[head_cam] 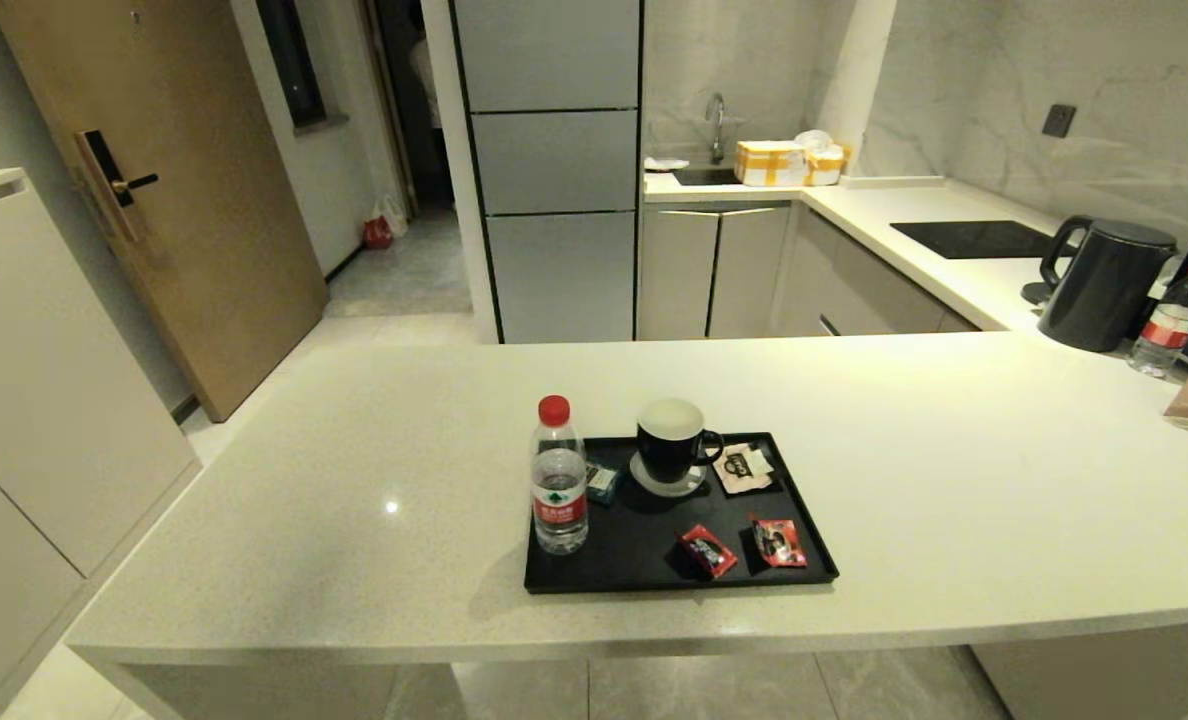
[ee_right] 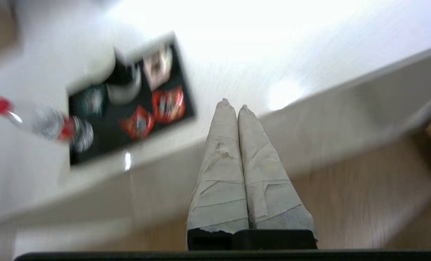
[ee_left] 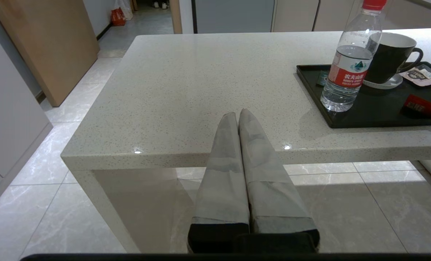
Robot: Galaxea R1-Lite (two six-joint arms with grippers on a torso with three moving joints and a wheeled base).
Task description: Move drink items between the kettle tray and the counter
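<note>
A clear water bottle with red cap and red label stands upright at the left end of the flat black tray. Two shiny red sachets lie near the tray's front edge. The tray rests on the off-white speckled counter. My left gripper is shut and empty, hovering at the counter's front edge left of the bottle. My right gripper is shut and empty, at the counter's edge to the right of the tray with its sachets. Neither gripper shows in the head view.
A black mug with a white inside stands on a saucer at the tray's back, beside a pale packet and a teal packet. At the far right stand a black kettle and a second bottle. A black cooktop lies behind.
</note>
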